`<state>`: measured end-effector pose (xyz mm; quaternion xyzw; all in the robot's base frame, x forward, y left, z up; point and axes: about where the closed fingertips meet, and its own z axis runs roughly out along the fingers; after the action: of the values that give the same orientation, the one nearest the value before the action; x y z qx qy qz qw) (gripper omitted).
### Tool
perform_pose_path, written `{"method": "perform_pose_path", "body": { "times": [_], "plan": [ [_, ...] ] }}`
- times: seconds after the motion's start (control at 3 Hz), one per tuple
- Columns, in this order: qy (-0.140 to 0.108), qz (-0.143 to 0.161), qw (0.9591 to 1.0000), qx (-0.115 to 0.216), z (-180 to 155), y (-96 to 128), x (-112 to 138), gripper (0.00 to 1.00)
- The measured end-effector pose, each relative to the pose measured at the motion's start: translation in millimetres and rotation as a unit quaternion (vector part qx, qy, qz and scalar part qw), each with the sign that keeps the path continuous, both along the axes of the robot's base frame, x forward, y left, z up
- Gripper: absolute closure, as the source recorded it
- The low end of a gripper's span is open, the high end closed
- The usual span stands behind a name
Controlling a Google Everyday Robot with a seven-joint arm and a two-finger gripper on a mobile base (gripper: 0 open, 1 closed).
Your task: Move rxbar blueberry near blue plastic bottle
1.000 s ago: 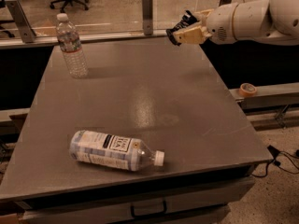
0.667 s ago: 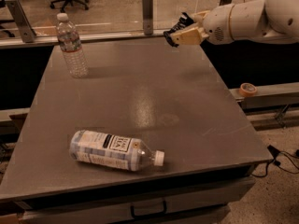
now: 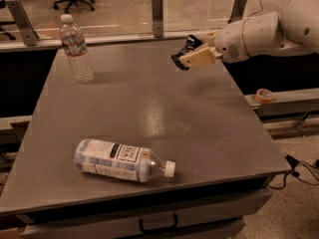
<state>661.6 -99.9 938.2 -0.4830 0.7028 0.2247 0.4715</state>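
Observation:
The blue plastic bottle [image 3: 118,161] lies on its side near the table's front left, its white cap pointing right. My gripper [image 3: 188,55] is in the air above the far right part of the table, at the end of the white arm that reaches in from the right. It is shut on the rxbar blueberry [image 3: 185,52], a small dark foil bar that sticks out to the left between the tan fingers [image 3: 202,57]. The bar is well above the table top and far from the bottle.
A clear ribbed water bottle [image 3: 76,50] stands upright at the far left of the grey table [image 3: 164,113]. A roll of tape [image 3: 264,95] sits on a ledge to the right. Metal posts and a glass barrier line the far edge.
My gripper, holding the bar, has moved left and a little toward the table's middle. Both bottles have stayed in place.

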Motion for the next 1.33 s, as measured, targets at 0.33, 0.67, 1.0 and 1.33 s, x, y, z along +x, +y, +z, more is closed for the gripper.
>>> {"method": "perform_pose_path", "body": {
  "times": [0.33, 0.67, 1.0, 1.33],
  "plan": [
    [0.031, 0.022, 0.9993, -0.008, -12, 4, -26, 1.0],
    [0.084, 0.057, 0.9948, -0.013, -39, 18, -59, 1.0],
    [0.118, 0.076, 0.9899, -0.018, -58, 25, -79, 1.0],
    [0.154, 0.091, 0.9836, -0.019, -69, 30, -111, 1.0]
  ]
}}
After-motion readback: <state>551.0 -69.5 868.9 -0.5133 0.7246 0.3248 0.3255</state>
